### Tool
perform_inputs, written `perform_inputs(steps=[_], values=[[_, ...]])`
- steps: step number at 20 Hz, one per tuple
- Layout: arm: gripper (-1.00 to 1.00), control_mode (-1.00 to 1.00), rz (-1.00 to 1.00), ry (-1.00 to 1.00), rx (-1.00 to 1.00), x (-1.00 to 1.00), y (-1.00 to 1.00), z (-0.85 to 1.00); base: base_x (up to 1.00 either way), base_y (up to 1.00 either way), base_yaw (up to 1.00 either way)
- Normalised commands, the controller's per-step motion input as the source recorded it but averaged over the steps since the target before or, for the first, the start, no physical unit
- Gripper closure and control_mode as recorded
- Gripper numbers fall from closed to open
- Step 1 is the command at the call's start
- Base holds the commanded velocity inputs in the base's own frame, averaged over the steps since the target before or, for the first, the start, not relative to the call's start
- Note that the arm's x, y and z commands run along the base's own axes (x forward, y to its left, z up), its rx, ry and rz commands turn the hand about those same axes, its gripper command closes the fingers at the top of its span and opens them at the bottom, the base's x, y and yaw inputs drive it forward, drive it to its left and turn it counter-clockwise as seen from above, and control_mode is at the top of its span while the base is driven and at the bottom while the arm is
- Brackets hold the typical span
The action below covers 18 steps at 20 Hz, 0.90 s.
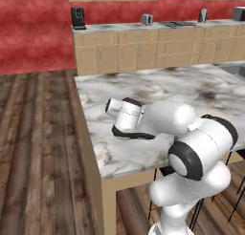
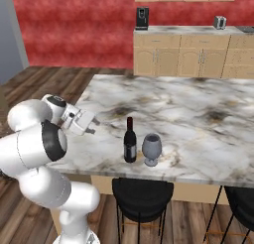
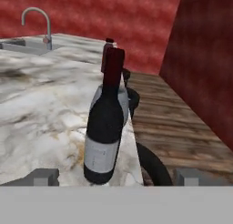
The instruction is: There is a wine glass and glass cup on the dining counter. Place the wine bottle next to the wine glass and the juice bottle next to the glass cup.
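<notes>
We see the dining counter (image 2: 198, 109) carrying the wine bottle (image 2: 130, 141) upright near its front edge, the wine glass (image 2: 152, 149) just beside it. Our gripper (image 2: 92, 127) hangs with jaws spread wide and empty over the counter's left end, apart from the bottle.

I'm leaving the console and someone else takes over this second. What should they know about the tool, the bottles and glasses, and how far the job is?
Tool: open, holding nothing, a little to the side of the wine bottle.
Wine bottle: upright on the dining counter, near its front edge, right beside the wine glass.
Done: the wine half appears finished.
Left: juice bottle next to the glass cup. Behind the wine bottle a second dark-capped bottle peeks out; can't confirm what it is.
</notes>
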Motion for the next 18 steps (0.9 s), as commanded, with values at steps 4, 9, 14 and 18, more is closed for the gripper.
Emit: perform_inputs(steps=[4,9,14,18], values=[[-1.0,-1.0,0.15,0.0,0.23,-0.44,0.1,0.42,0.0,0.0,0.0],[-1.0,-1.0,0.16,-0.01,0.19,-0.5,0.05,0.45,0.0,0.0,0.0],[-1.0,-1.0,0.16,-0.02,0.12,-0.58,0.09,0.34,0.0,0.0,0.0],[-1.0,-1.0,0.17,-0.01,0.09,-0.54,0.1,0.28,0.0,0.0,0.0]])
